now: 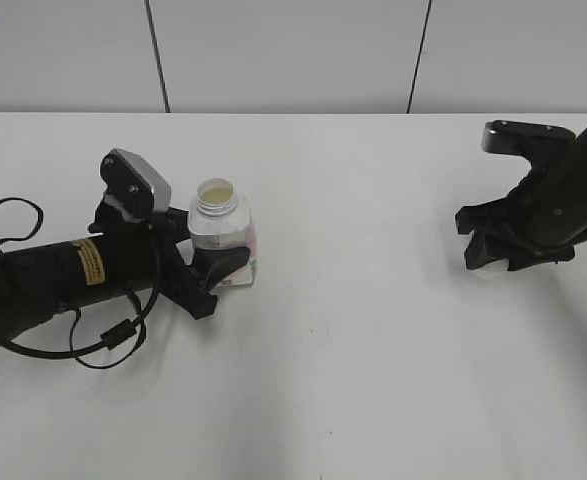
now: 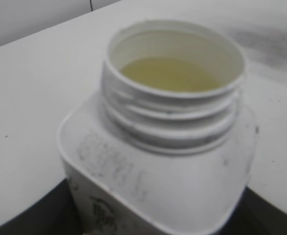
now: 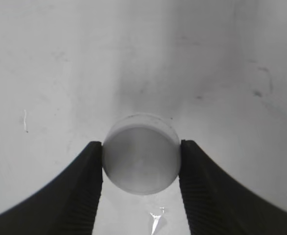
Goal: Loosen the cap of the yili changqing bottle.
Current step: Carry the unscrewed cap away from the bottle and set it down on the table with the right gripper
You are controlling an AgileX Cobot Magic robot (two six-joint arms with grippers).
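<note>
1. My left gripper (image 1: 223,268) hugs the bottle (image 1: 221,228) low down, with a finger pressed on each side. The bottle leans a little to the left over the left part of the table (image 1: 353,380), about halfway between the back edge and the front edge.

2. The top of the bottle is open. I can see the screw rings on its neck (image 2: 170,125) and yellowish drink (image 2: 170,74) inside, quite high up.

3. My right gripper (image 3: 140,161) squeezes the cap (image 3: 140,157) between its two fingers. It hangs over the right side of the table, far from the bottle.

4. So I think the cap is already off, not just loose.

5. What could go wrong with the bottle: if my left arm tips it further or bumps it, the drink could spill out, because nothing covers the top.

6. If my left fingers squeeze too hard, the soft sides could bend in and push the drink up over the rim.

7. What could go wrong with the cap: it is round and smooth, and I only hold it by its edges. It could pop out, roll away, and maybe fall off the right edge.

8. If I let go from high up, it could bounce.
</note>
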